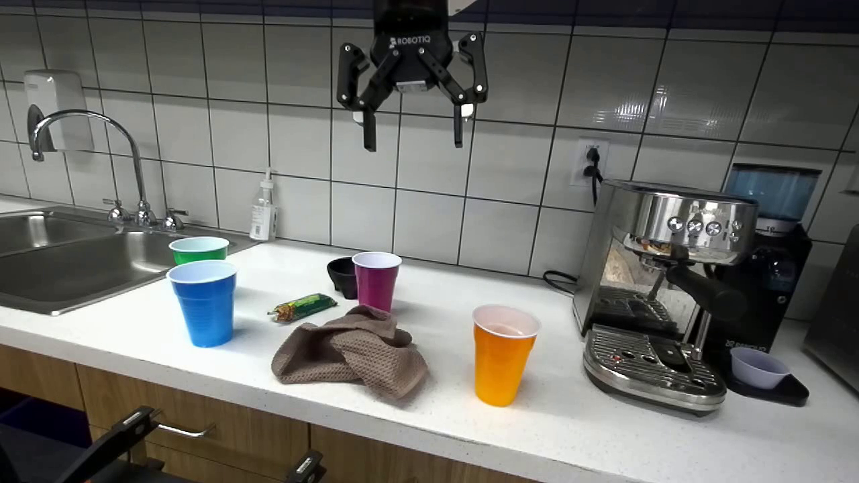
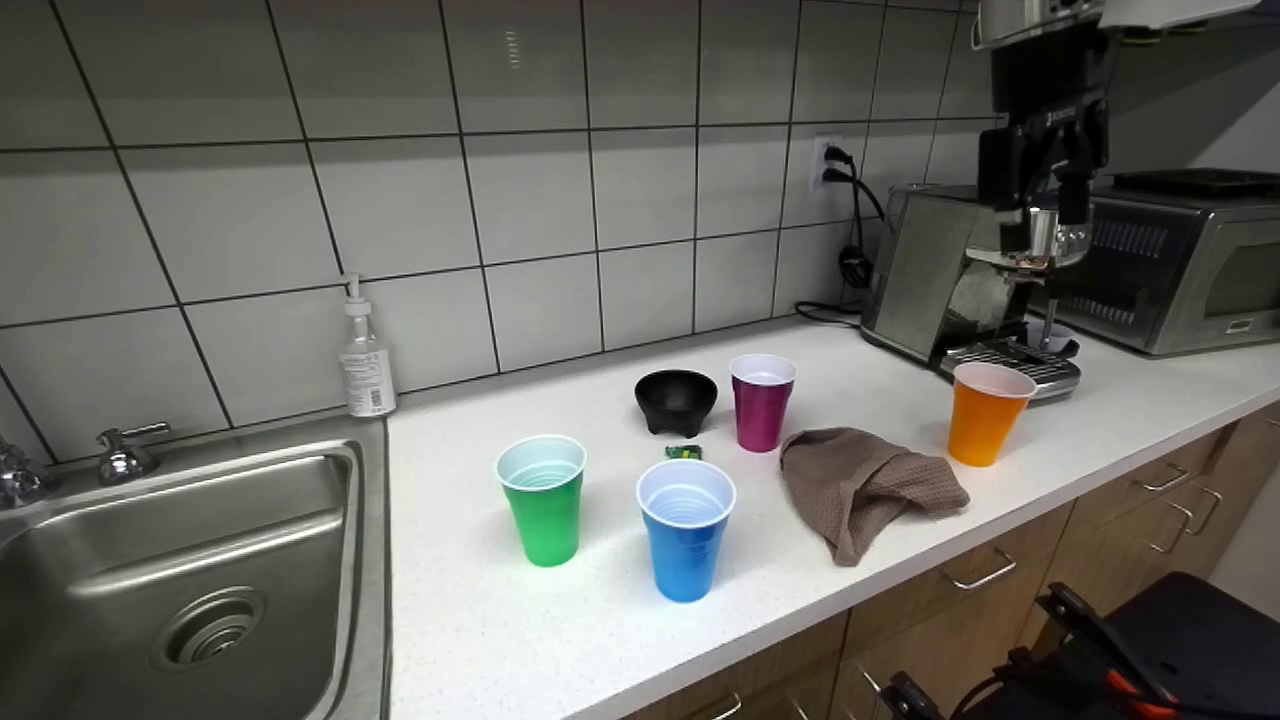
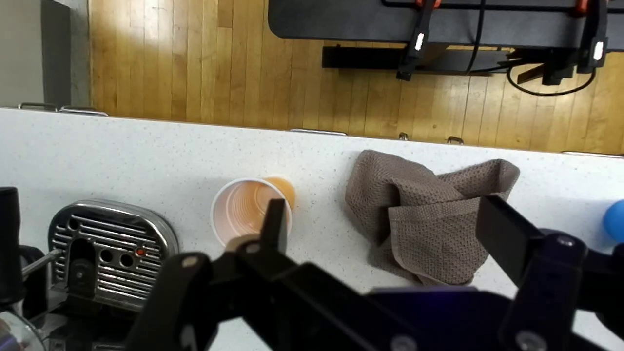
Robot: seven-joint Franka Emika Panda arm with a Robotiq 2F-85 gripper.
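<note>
I saw a black gripper (image 1: pixel 414 137) hanging well above a white counter (image 1: pixel 577 419), its fingers (image 1: pixel 370 131) spread wide. Below it lay a crumpled brown cloth (image 1: pixel 352 350). An orange cup (image 1: pixel 503 363) stood upright between the cloth and a steel espresso machine (image 1: pixel 644 268); a purple cup (image 1: pixel 377 285) stood nearer the tiled wall (image 1: pixel 302 141).

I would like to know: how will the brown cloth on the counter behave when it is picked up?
The cloth will probably sag, since it lies in loose folds. Those raised folds should be easy to pinch. Its bumpy weave suggests it will hardly slip.
</note>
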